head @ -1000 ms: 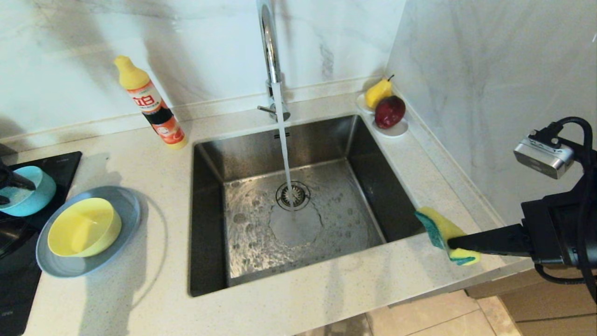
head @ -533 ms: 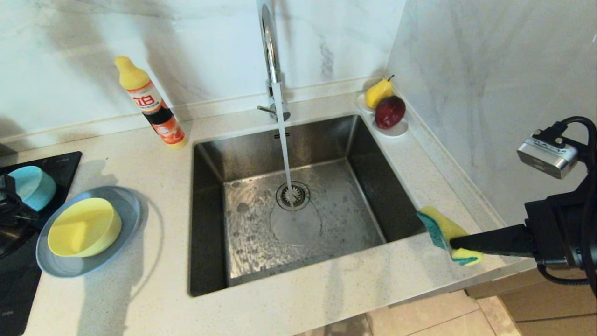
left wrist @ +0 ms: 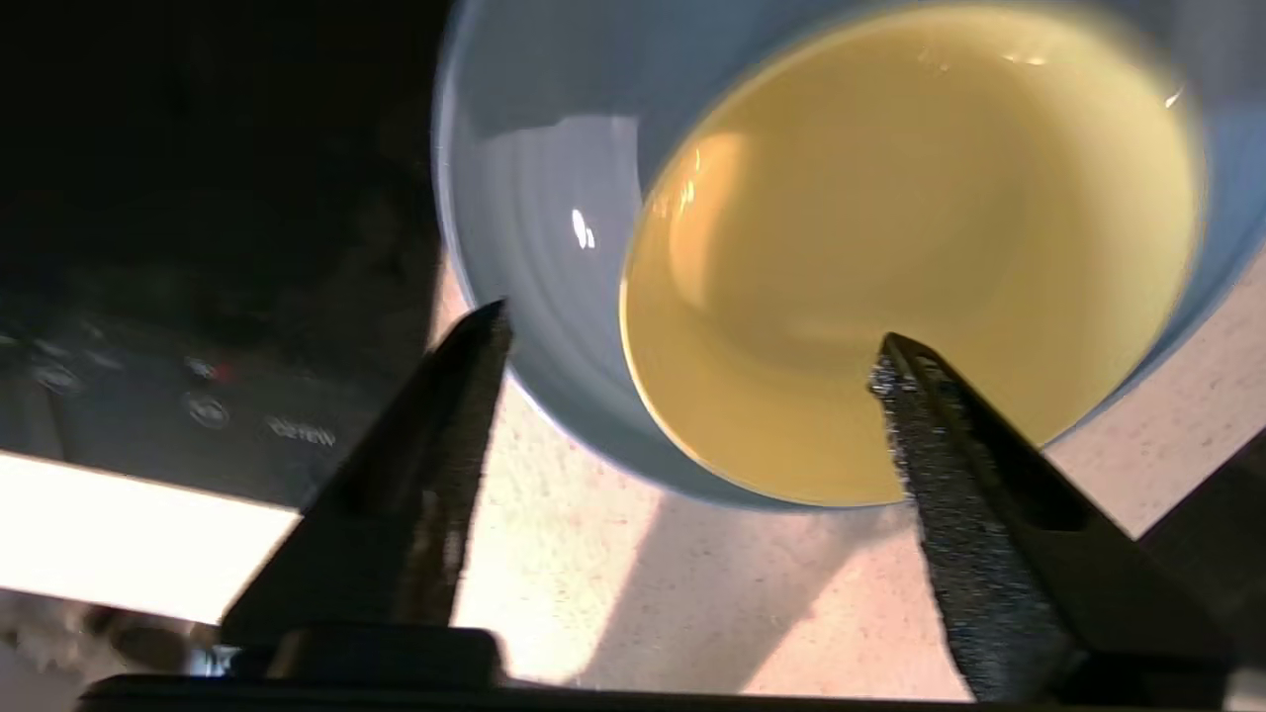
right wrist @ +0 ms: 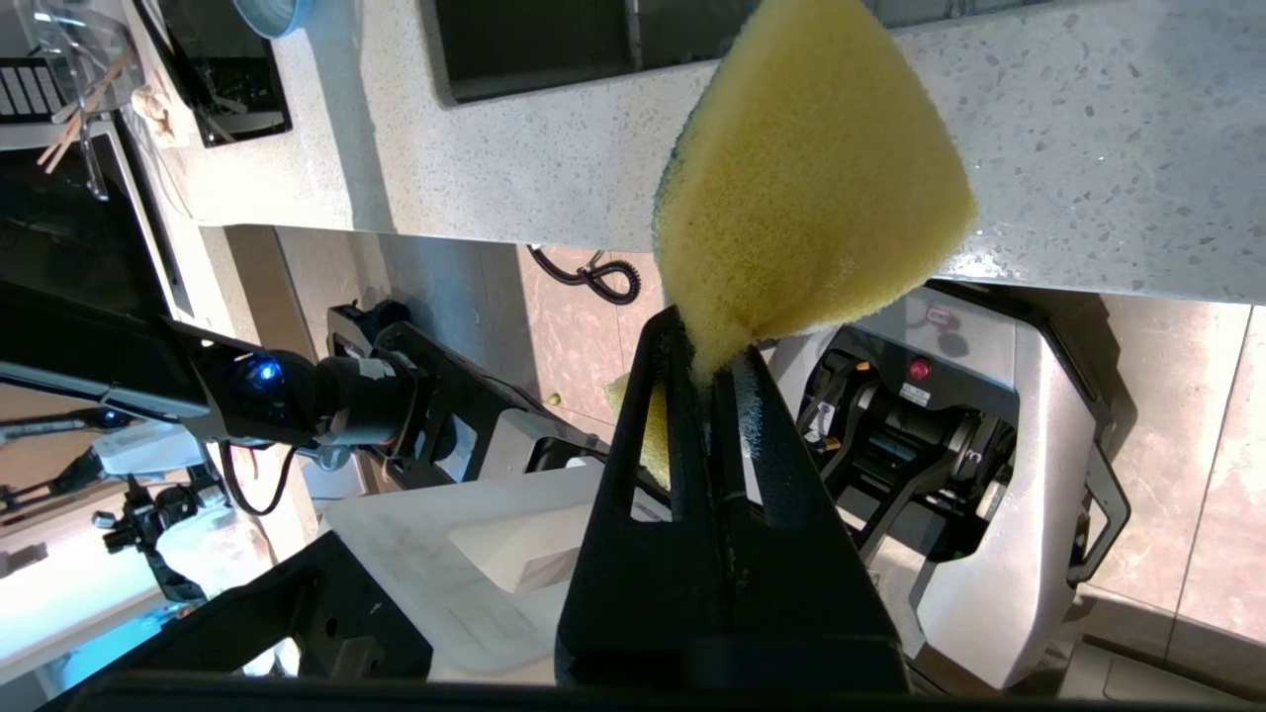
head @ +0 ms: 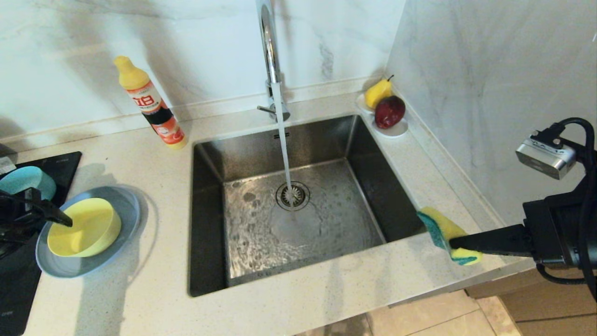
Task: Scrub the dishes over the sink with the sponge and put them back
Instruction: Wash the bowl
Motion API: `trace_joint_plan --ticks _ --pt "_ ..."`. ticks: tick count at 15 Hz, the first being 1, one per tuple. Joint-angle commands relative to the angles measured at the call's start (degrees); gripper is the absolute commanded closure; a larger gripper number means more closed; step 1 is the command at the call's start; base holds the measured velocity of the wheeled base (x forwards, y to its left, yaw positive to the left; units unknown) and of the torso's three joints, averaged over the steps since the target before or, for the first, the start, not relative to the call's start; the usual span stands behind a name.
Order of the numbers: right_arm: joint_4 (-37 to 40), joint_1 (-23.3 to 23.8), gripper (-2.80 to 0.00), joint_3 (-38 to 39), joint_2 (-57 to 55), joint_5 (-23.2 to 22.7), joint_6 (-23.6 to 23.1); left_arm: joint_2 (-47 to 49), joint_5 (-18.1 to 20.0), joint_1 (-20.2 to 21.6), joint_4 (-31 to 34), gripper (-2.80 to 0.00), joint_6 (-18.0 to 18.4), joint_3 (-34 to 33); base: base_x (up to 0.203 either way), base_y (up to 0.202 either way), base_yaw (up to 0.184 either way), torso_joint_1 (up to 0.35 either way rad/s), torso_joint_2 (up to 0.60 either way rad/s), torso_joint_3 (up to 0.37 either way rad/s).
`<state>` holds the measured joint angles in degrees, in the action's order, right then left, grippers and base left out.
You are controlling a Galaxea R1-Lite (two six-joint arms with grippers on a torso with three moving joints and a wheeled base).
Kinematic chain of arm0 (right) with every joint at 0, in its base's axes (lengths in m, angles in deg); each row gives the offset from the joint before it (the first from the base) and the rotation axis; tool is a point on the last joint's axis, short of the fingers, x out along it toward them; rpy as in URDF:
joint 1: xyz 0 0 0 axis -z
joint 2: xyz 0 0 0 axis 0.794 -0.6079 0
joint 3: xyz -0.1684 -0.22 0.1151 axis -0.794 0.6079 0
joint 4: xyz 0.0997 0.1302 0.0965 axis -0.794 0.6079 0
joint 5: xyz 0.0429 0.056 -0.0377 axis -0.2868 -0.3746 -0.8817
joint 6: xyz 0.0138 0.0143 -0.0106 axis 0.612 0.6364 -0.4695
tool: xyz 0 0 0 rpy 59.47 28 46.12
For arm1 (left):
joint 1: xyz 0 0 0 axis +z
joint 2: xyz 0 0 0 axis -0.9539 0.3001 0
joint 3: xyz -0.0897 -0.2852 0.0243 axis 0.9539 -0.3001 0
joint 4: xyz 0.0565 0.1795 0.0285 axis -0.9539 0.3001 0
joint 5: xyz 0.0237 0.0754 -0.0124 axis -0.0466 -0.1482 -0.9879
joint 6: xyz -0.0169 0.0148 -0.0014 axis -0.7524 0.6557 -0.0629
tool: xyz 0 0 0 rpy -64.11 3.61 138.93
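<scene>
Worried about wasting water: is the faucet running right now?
On. A steady stream falls from the faucet onto the drain strainer of the sink.

On the counter [head: 140, 298], the sink [head: 210, 224] sits mid-way. Left of it a bowl [head: 86, 227] rests in the plate [head: 119, 205]; another bowl [head: 23, 179] lies behind-left. A bottle [head: 151, 105] stands behind; fruit [head: 385, 105] sits at the back right corner.

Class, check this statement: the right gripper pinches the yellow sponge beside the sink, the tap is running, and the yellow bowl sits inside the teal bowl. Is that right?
One detail is wrong. The head view shows the yellow bowl sitting on the grey-blue plate, not in the teal bowl. The rest holds: the right gripper pinches the sponge beside the sink, with the tap running.
</scene>
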<state>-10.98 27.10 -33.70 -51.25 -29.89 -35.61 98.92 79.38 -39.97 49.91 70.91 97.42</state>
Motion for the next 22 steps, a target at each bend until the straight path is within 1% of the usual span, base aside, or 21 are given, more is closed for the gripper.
trace_joint_plan --ticks 1,2,4,9,11,14,16,19,20,21,22 --pt "0.14 -0.02 0.0 0.0 -0.21 -0.15 0.18 1.51 0.1 -3.13 0.93 -2.8 -2.04 -0.45 0.0 0.0 0.0 0.0 0.0 0.0" --pt "0.14 0.22 0.0 -0.09 -0.11 -0.15 0.18 2.08 0.03 -4.15 0.92 -2.8 -2.76 -0.42 0.0 0.0 0.0 0.0 0.0 0.0" --pt "0.14 0.59 0.0 -0.05 -0.02 -0.19 0.18 2.37 -0.01 -4.62 0.78 -2.8 -2.91 -0.33 0.0 0.0 0.0 0.0 0.0 0.0" --pt "0.06 0.77 0.0 0.44 -0.37 -0.24 0.09 4.42 -0.54 -4.44 0.41 -2.8 -3.53 0.94 0.0 0.0 0.0 0.0 0.0 0.0" --pt "0.06 0.77 0.0 0.79 -0.37 -0.24 0.09 4.89 -1.3 -4.44 -0.21 -2.8 -3.67 1.67 0.0 0.0 0.0 0.0 0.0 0.0" --pt "0.06 0.77 0.0 0.65 -0.46 -0.24 0.04 6.6 -1.56 -4.44 -2.72 -2.8 -5.93 1.81 0.0 0.0 0.0 0.0 0.0 0.0" --pt "0.06 0.77 0.0 0.52 -0.55 -0.24 -0.96 7.24 -1.52 -4.44 -2.79 -2.8 -6.34 1.72 0.0 0.0 0.0 0.0 0.0 0.0" --pt "0.06 0.86 0.0 0.44 -0.55 -0.24 -1.05 7.81 -1.56 -4.53 -2.96 -2.8 -6.69 2.33 0.0 0.0 0.0 0.0 0.0 0.0" --pt "0.06 1.29 0.0 0.35 -0.64 -0.24 -1.05 7.97 -1.64 -4.53 -3.05 -1.51 -6.69 2.33 0.0 0.0 0.0 0.0 0.0 0.0" --pt "0.13 1.3 0.0 0.35 -0.64 -0.32 -1.05 7.97 -1.65 -4.53 -2.97 0.0 -6.7 2.33 0.0 0.0 0.0 0.0 0.0 0.0" --pt "0.14 1.37 0.0 0.27 -0.56 -0.31 -1.05 7.97 -1.65 -4.53 -3.05 0.0 -6.79 2.33 0.0 0.0 0.0 0.0 0.0 0.0"
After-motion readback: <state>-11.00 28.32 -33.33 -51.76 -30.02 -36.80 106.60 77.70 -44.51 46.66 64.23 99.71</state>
